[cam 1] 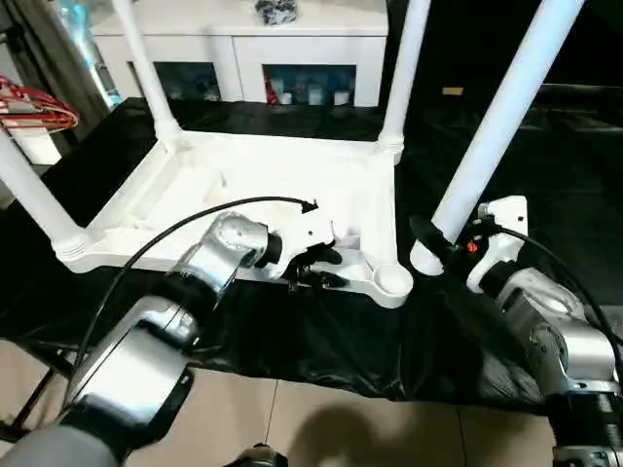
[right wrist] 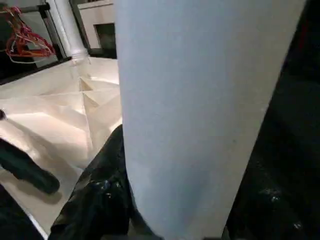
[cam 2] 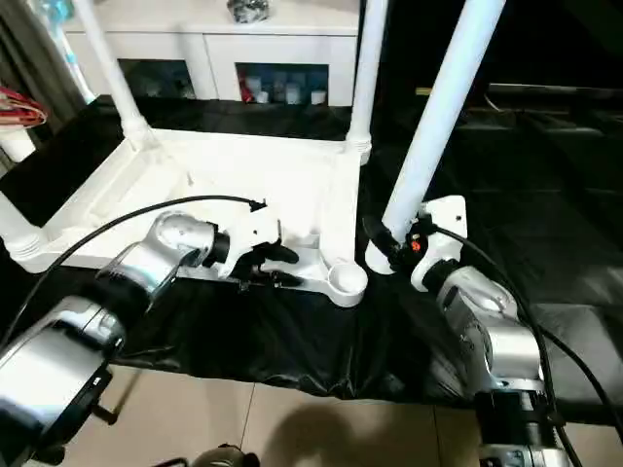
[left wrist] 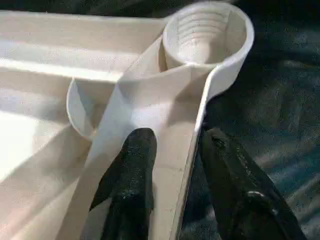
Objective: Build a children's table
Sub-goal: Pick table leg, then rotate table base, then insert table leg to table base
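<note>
**Last leg held just right of the empty corner socket**

Nearest: right gripper (cam 1: 435, 243) closed around the lower end of the fourth leg (cam 1: 496, 136), fingers clamped just above its flared foot. Leg's long axis tilted, top leaning up and away to the right, foot resting on or just above the black cloth (cam 1: 321, 341); which of the two cannot be told. Foot just beside the empty socket (cam 1: 393, 280), on its right side, not yet over it.

To the left at the same depth: left gripper (cam 1: 316, 265) pinching the near edge of the tabletop (cam 1: 282, 175), one finger (left wrist: 131, 180) inside the rim, the other outside, as the left wrist view shows. Threaded socket open just beyond those fingers (left wrist: 227, 170). Looks like a steadying hold.

Next move, by judgement: a short shift of the foot to the left and a straightening of the leg to upright before lowering into the socket. Right arm clearly the one to do it.

Farther back: tabletop lying upside down on the cloth, ribbed underside up. Three legs already standing in their corners: near left (cam 1: 34, 199), far left (cam 1: 146, 68), far right (cam 1: 404, 68). Beyond, a white cabinet (cam 1: 243, 44).
</note>
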You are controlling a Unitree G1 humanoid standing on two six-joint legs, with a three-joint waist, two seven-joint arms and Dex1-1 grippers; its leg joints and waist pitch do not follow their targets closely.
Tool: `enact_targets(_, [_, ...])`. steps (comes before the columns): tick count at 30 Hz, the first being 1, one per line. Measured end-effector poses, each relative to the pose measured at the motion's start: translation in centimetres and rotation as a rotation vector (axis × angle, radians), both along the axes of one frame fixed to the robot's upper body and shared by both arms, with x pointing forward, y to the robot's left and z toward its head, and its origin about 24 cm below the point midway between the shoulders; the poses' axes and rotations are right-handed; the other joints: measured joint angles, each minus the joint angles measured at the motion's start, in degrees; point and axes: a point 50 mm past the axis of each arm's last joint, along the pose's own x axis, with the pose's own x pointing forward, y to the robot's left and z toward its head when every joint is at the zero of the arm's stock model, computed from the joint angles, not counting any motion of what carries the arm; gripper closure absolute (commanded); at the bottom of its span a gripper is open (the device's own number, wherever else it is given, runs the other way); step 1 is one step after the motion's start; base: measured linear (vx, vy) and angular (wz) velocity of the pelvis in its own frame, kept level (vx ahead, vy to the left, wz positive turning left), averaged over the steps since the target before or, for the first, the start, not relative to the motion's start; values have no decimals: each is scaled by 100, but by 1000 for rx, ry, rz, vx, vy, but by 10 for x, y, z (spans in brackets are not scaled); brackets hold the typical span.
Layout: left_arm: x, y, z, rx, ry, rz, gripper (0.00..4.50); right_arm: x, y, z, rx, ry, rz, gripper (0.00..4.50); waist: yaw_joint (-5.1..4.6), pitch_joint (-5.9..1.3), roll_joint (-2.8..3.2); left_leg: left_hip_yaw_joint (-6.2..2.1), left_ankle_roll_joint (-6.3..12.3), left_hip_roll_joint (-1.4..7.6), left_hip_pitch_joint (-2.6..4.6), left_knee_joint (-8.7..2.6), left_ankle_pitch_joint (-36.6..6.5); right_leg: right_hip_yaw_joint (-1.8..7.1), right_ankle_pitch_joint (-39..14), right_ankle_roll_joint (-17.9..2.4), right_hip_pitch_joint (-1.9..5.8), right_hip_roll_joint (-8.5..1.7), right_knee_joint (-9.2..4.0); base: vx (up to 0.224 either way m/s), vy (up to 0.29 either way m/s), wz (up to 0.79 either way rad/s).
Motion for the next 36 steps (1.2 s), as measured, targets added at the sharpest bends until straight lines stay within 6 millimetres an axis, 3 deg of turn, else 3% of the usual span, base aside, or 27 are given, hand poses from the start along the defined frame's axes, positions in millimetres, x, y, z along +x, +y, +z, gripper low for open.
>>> enact_targets(11, [1, 10, -6, 58, 39, 2, 396, 0, 3, -1, -24, 1, 11, 259, 12, -3, 41, 0, 1, 0, -1, 0, 0, -1, 1, -2, 1, 0, -4, 0, 0, 0])
enact_targets(19, [-1, 6, -7, 24, 78, -5, 443, 0, 7, -2, -38, 5, 33, 259, -107, -2, 40, 1, 2, 0, -4, -5, -2, -3, 1, -2, -4, 0, -8, 0, 0, 0])
enact_targets(27, [-1, 6, -13, -17, 134, 126, 450, -1, 9, -3, -41, 6, 63, 259, -144, -3, 32, 4, 3, 2, 6, -4, -1, 0, 1, -2, 2, 0, -6, 0, 0, 0])
enact_targets(36, [-22, 9, -22, -98, 53, 118, 450, -1, 19, -5, -45, 14, 118, 259, -128, -11, -54, 7, 2, 3, 6, -16, -1, 2, -5, 7, -1, -1, -11, 0, 0, 0])
